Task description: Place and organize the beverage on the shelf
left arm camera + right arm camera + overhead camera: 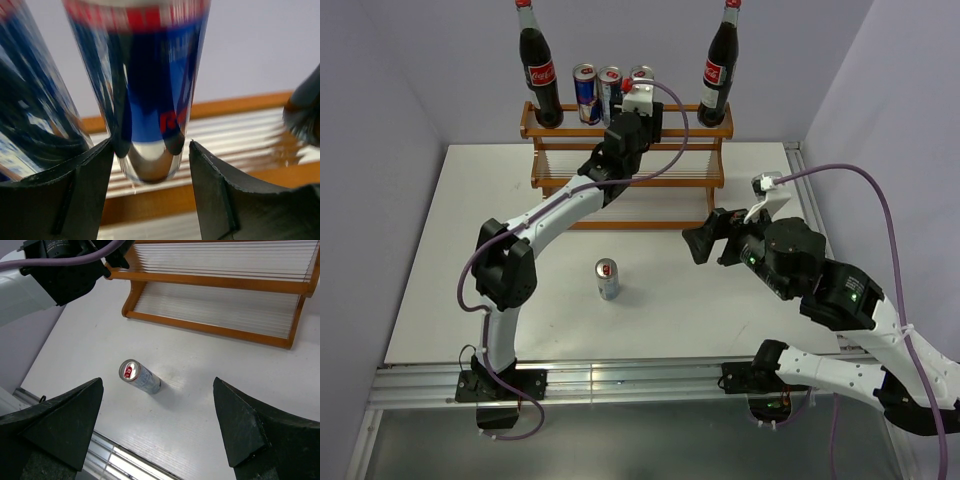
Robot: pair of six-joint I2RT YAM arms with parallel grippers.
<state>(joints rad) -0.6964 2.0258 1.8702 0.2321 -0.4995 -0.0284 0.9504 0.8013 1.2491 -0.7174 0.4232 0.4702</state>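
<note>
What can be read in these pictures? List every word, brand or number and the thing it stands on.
"Coca-Cola": white script on the red label of the left cola bottle.
Right cola bottle: same red label, same white "Coca-Cola" script.
"R": red letter on the blue can in the left wrist view; the rest is blurred.
Three cans on the shelf and the lone can on the table: print too small to read.

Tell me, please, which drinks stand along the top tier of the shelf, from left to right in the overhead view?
left cola bottle → first can → second can → third can → right cola bottle
</note>
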